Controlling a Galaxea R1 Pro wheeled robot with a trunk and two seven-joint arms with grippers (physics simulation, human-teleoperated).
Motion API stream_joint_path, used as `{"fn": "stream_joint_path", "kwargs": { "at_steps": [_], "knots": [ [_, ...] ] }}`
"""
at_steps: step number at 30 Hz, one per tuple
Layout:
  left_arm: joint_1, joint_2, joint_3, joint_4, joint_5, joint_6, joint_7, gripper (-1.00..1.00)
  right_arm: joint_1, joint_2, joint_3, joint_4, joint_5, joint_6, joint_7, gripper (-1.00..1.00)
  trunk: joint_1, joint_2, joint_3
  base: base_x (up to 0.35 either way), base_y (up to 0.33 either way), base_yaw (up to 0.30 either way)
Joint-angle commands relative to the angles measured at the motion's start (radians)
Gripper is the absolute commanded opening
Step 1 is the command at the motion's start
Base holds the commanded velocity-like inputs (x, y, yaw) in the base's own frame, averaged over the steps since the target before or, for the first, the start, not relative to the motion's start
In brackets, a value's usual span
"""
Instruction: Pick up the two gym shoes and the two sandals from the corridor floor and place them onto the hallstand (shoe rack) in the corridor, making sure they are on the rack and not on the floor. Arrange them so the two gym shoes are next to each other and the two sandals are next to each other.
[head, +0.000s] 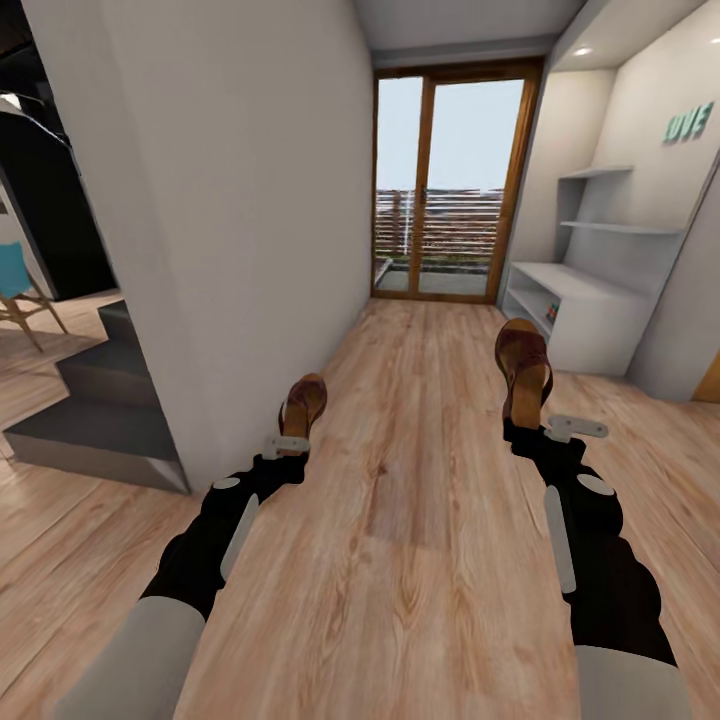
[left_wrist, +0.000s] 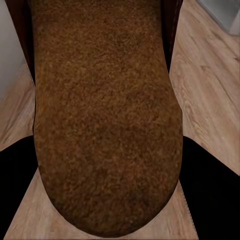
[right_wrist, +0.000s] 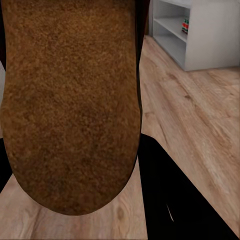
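I hold one brown sandal in each hand above the corridor floor (head: 400, 560). My left gripper (head: 288, 442) is shut on the heel of the left sandal (head: 303, 402), whose fuzzy brown footbed (left_wrist: 105, 125) looms close in the left wrist view. On the other side, my right gripper (head: 532, 425) is shut on the right sandal (head: 524, 368), and its footbed (right_wrist: 70, 100) is close up in the right wrist view. The pale hallstand (head: 590, 330) stands ahead on the right, with open shelf tiers (right_wrist: 172, 35) under its bench top. The gym shoes are out of view.
A white wall (head: 240, 200) runs close along my left, with dark steps (head: 95, 410) and a blue chair (head: 15, 285) beyond it. A wood-framed glass door (head: 450, 180) closes the corridor's far end. Small coloured items (right_wrist: 186, 25) sit on a hallstand shelf.
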Motion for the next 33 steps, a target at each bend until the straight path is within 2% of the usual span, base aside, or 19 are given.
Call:
{"fn": "stream_joint_path", "kwargs": {
  "at_steps": [1, 14, 33],
  "knots": [
    [0.000, 0.000, 0.001, -0.002, 0.003, 0.007, -0.003, -1.00, -0.001, 0.001, -0.001, -0.001, 0.001, 0.006, -0.001, -1.00, 0.000, 0.000, -0.001, 0.311, -0.208, 0.000],
    [0.000, 0.000, 0.001, -0.002, 0.003, 0.007, -0.003, -1.00, -0.001, 0.001, -0.001, -0.001, 0.001, 0.006, -0.001, -1.00, 0.000, 0.000, 0.009, 0.342, -0.055, -0.140],
    [0.000, 0.000, 0.001, -0.001, 0.005, 0.007, -0.004, -1.00, -0.001, 0.001, -0.001, -0.001, 0.001, 0.006, -0.001, -1.00, 0.000, 0.000, 0.009, 0.348, 0.000, -0.008]
  ]
}}
